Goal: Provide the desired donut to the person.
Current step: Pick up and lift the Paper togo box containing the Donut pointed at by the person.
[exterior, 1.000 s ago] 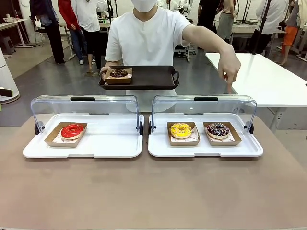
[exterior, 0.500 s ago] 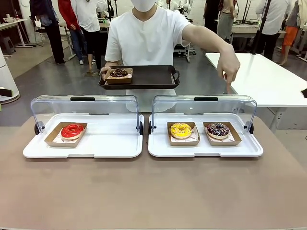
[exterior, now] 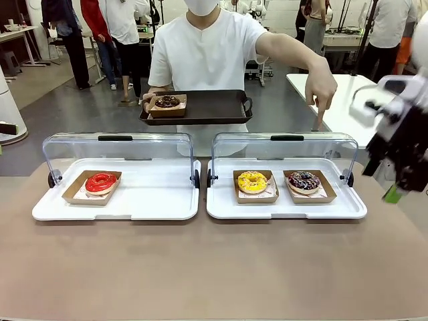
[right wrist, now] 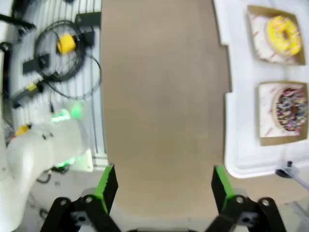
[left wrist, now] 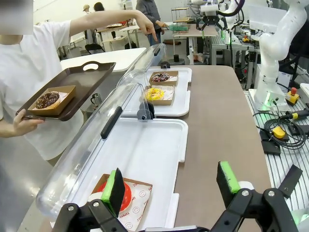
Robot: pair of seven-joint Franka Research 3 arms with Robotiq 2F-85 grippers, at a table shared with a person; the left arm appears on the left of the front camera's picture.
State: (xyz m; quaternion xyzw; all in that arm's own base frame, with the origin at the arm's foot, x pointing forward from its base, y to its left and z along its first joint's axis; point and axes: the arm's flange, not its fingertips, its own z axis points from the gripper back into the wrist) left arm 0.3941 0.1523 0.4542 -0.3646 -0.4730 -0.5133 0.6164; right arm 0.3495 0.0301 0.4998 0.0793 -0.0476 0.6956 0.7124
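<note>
Where the person points: sprinkled donut, in its paper tray at the right end of the right case, lid up.
Nearer arm: right.
Right claw: jaws wide, empty, above the tabletop just right of that case.
Donut from right claw: left and a little farther off, near.
Left claw: jaws wide, empty, by the red donut, well apart from the target.
</note>
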